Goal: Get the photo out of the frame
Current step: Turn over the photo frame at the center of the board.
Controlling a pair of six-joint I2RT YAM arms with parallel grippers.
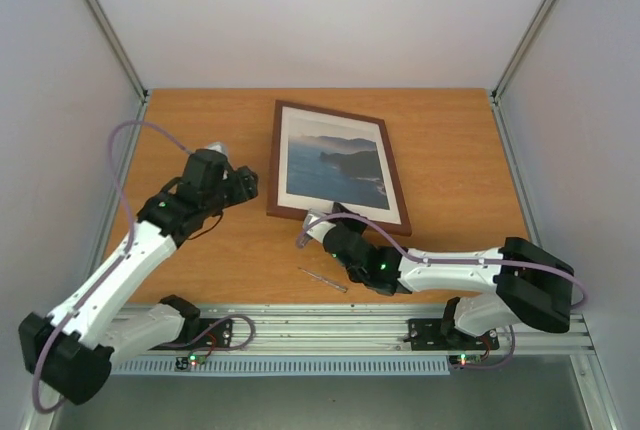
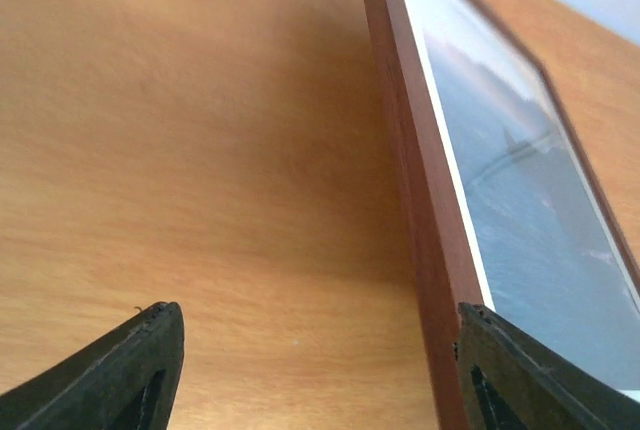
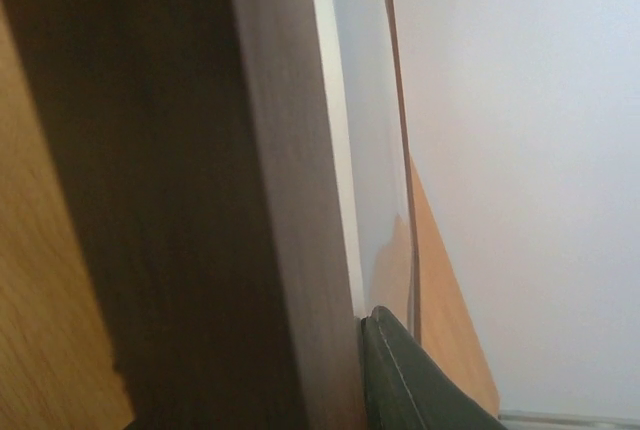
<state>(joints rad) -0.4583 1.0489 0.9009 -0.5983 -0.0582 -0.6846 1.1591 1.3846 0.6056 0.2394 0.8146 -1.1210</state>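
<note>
frame [image 1: 275, 160]: 1 | photo [image 1: 335, 162]: 1 | thin rod-like tool [image 1: 322, 280]: 1 | table [image 1: 200, 120]: 1 | arms: 2, left arm [image 1: 120, 260], right arm [image 1: 460, 268]

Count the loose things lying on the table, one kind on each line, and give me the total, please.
Picture frame: 1
Thin small stick: 1
Total: 2

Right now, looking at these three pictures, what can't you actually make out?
- Back of the frame: turned away from every view.
- Right tool grip: too small from the top; its wrist view shows one finger, the frame hiding the other.
- Thin stick on the table: too small from the top to name.
</note>
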